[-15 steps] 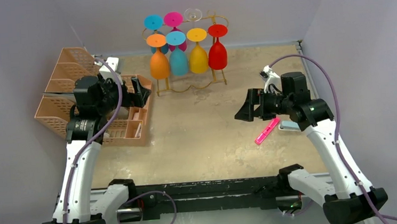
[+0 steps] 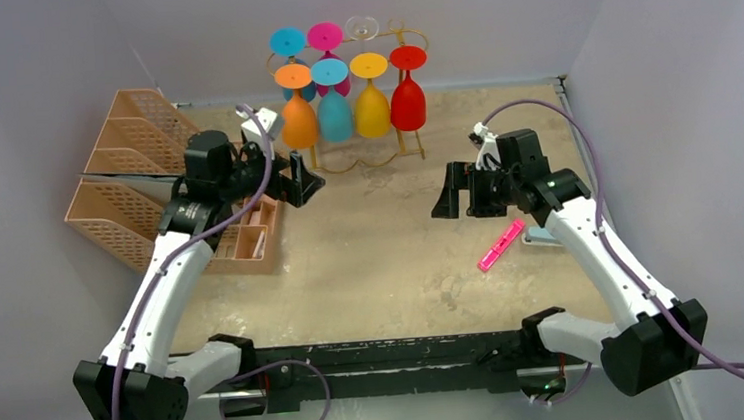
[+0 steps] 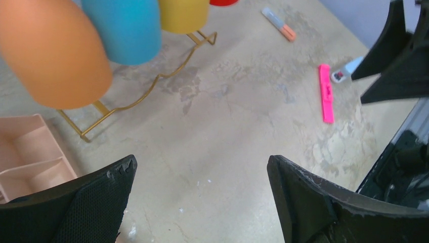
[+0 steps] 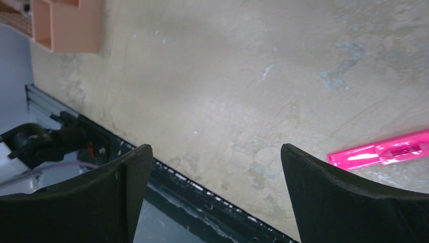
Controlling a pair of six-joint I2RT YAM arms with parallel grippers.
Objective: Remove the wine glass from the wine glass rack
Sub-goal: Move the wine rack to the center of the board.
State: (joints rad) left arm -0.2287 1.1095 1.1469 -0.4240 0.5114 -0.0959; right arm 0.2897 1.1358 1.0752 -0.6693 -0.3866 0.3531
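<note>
**Wine glass rack** [image 2: 360,163]: gold wire frame standing upright at the far middle of the desk [image 2: 383,269], close to the back wall. Wavy lower rail, loop hooks along the top.

**Glasses on rack**: all hang bowl-down, feet uppermost.
- Front row, left to right: orange glass [image 2: 298,123], teal glass [image 2: 334,115], yellow glass [image 2: 371,111], red glass [image 2: 407,103].
- Back row: little more than the feet can be made out, namely a cyan foot [image 2: 287,42], a magenta foot [image 2: 324,36] and a clear foot [image 2: 362,26].

**Left gripper** [image 2: 303,182]: jaws spread wide with nothing between them. It is raised and just in front of the rack's left end, near the orange glass but touching neither.

**Right gripper** [image 2: 447,196]: jaws spread wide and empty. It hangs over the bare desk, right of centre and well apart from the rack.

**Other items**
- Peach mesh trays [image 2: 124,174]: at the left edge of the desk.
- Peach compartment box [image 2: 250,242]: just in front of the trays.
- Pink box cutter: lying flat near the right arm.
- Small pale-blue object [image 2: 541,238]: just beside the box cutter; what it is cannot be told.
- Grey pen with an orange tip [image 3: 280,24]: lying on the desk beyond the rack's right end, seen from the left wrist.
</note>
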